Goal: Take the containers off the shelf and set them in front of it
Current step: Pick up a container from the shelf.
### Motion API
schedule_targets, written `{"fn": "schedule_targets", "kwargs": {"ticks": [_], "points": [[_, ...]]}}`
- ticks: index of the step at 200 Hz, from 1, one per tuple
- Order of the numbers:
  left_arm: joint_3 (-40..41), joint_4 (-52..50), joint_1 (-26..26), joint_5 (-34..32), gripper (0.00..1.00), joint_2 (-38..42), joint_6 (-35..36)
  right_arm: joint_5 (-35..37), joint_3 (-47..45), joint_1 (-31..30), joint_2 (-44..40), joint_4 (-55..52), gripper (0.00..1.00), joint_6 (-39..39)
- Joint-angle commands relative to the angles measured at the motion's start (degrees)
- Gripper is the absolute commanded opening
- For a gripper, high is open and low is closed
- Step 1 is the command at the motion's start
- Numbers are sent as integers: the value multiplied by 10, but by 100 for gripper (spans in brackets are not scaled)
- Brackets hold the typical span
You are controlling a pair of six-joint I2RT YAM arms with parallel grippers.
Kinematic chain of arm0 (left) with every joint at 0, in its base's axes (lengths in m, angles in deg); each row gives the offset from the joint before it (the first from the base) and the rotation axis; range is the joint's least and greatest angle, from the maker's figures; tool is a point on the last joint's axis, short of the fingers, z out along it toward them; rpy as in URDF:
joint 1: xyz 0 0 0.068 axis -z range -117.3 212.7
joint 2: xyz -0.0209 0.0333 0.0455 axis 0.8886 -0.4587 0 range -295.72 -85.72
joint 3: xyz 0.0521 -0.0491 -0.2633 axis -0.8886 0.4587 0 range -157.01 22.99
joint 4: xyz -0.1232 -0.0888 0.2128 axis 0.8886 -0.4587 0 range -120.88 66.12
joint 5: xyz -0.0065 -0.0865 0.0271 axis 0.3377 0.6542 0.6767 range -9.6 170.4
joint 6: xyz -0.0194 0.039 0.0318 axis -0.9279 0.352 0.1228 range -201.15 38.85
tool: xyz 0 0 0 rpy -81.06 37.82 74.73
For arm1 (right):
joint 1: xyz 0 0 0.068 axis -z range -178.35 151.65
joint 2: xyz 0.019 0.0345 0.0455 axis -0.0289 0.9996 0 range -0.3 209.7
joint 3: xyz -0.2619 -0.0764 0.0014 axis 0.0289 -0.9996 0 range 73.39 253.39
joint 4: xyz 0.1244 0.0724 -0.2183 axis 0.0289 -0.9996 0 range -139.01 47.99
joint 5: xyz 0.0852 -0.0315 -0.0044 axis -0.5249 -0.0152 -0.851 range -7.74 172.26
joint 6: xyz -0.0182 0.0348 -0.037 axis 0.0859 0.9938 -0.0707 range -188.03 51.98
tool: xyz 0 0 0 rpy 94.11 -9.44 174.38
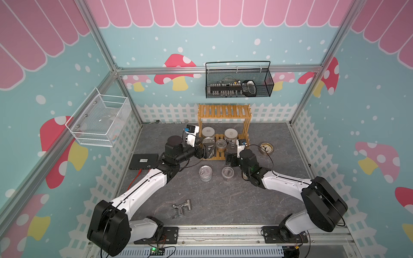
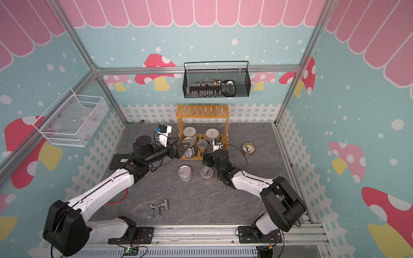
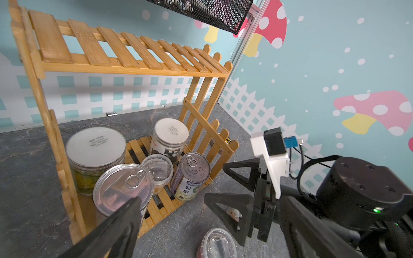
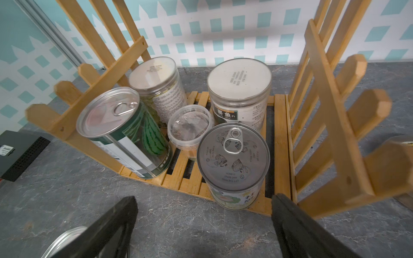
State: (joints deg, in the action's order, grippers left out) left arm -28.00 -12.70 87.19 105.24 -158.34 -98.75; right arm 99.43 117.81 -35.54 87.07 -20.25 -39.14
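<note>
Left pincer [image 1: 202,152] and right pincer [image 4: 204,197]: both wide open, empty, at front of yellow-brown bamboo slat shelf [image 1: 223,111], facing silver pull-tab tin cans [image 4: 232,156].

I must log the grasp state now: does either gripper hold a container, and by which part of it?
Nothing is held. The left gripper and the right gripper both stand open at the front of the shelf, closed on nothing.

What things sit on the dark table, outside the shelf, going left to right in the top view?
black box → metal faucet piece → tin can → clear plastic jar → tape roll
</note>
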Motion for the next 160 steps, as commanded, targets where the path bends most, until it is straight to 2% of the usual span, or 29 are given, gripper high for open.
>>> {"fn": "schedule_targets", "kwargs": {"ticks": [1,66,98,160], "points": [[-1,-7,-2,0,99,7,6,41,38,-3,31,-37,99,13],[-2,-9,-3,3,99,4,12,70,99,-3,108,-73,99,23],[-1,-11,-3,2,99,5,13,96,118,-1,130,-74,99,18],[1,-11,-3,5,99,5,14,99,140,13,155,-72,98,12]]}}
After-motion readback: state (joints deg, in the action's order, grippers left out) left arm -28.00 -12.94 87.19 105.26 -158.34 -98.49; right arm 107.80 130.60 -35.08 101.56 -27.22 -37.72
